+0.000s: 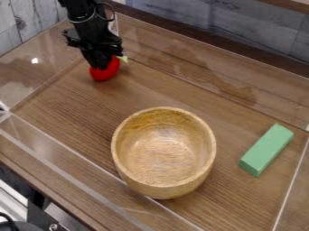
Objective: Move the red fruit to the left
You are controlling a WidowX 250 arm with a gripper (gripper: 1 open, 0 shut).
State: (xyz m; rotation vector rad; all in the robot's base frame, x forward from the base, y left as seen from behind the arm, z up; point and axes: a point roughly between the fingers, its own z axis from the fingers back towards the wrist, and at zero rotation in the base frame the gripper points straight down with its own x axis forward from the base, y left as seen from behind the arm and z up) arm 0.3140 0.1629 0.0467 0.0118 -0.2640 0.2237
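Observation:
The red fruit (107, 72) is a small bright red piece with a bit of green at its right side. It lies on the wooden table at the far left, well away from the bowl. My black gripper (101, 61) comes down from above and stands right over the fruit, its fingertips at the fruit's top. The gripper's dark body hides the gap between the fingers, so I cannot tell how wide they stand or whether they still hold the fruit.
A large wooden bowl (163, 185) sits front and centre, with nothing in it. A green block (266, 149) lies at the right. Low clear plastic walls (49, 144) border the table's left and front edges.

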